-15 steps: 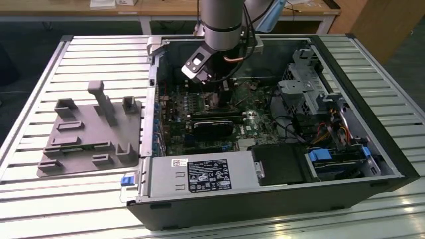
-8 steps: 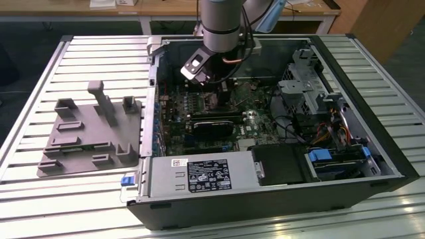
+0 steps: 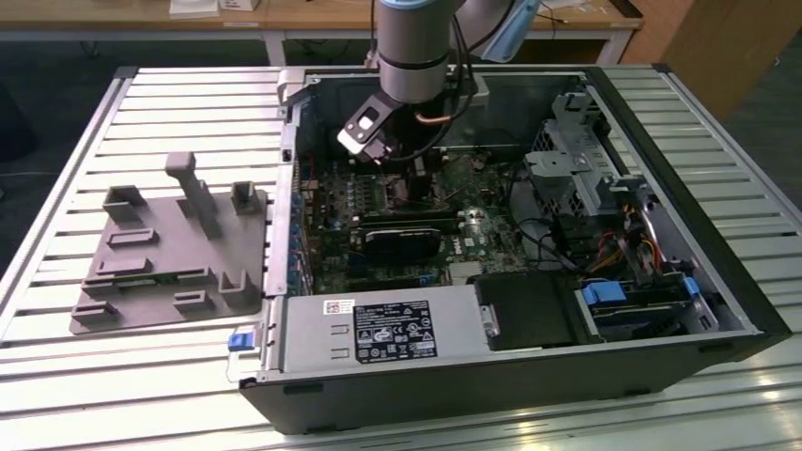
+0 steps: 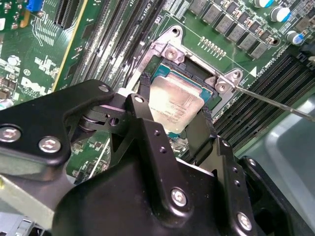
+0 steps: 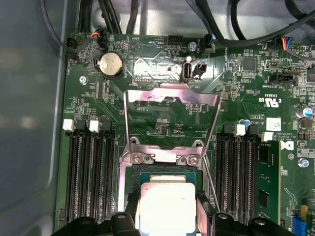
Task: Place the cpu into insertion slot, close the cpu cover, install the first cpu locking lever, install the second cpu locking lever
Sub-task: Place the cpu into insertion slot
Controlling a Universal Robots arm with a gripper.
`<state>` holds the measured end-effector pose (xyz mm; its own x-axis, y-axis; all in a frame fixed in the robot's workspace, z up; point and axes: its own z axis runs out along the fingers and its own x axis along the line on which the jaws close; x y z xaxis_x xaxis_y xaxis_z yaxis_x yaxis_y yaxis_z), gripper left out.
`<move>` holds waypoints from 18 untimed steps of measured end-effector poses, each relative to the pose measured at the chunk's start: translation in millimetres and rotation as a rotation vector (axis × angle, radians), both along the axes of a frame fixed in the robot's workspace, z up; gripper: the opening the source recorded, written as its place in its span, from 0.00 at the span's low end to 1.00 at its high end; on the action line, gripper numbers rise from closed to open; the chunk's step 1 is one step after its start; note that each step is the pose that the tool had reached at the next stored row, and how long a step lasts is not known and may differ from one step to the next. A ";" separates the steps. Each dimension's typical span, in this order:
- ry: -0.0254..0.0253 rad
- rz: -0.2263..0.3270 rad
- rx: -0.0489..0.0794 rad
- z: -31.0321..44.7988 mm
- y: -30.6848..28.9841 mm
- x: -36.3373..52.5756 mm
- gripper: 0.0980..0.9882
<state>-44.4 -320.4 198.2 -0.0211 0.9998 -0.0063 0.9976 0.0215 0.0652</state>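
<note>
In both wrist views the cpu point(image 4: 174, 103) point(image 5: 165, 204), a small square chip with a dull silver top, sits between my two black fingers point(image 4: 143, 96), which stand clear of its opposite edges. My gripper point(image 4: 174, 112) point(image 5: 165, 212) point(image 3: 391, 162) is open around the cpu. The chip lies on the insertion slot point(image 4: 196, 73) point(image 5: 147, 173), whose black rim shows around it. I cannot tell whether the chip is seated. The cpu cover point(image 5: 206, 98), a silvery frame with a square cut-out, stands flipped open beyond the slot. A thin locking lever point(image 4: 275, 102) point(image 5: 210, 184) stands free beside the slot.
The open computer case point(image 3: 701, 282) lies on a slatted table. Memory slots point(image 5: 88, 172) flank the socket, with a fitted module point(image 5: 268, 182) on one side. A black card point(image 3: 401, 235), the power supply point(image 3: 376, 329) and a drive cage point(image 3: 577, 160) surround it. A grey fixture point(image 3: 163, 254) lies at the exterior view's left.
</note>
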 end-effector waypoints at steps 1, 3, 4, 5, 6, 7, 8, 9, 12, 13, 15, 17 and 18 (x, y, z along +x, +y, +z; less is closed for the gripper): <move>0.0000 0.000 0.000 -0.5 0.0 0.0 0.49; 0.0002 -0.003 0.000 -0.5 0.0 0.0 0.49; 0.0002 -0.003 0.000 -0.5 0.0 0.0 0.49; 0.0001 -0.003 0.000 -0.6 0.0 0.0 0.49; 0.0000 -0.003 0.000 -0.6 0.0 0.0 0.49; -0.0001 -0.007 0.001 -0.9 0.1 0.0 0.49; -0.0002 -0.014 0.001 -1.2 0.1 0.0 0.49; 0.0001 -0.018 0.000 -1.1 0.0 0.0 0.49; 0.0000 -0.022 0.001 -1.8 0.0 0.0 0.49; 0.0000 -0.023 0.001 -2.1 0.1 0.0 0.49; 0.0000 -0.023 0.002 -2.8 0.2 0.0 0.49; 0.0000 -0.023 0.002 -3.7 0.2 0.0 0.49; 0.0000 -0.023 0.002 -4.1 0.2 0.0 0.49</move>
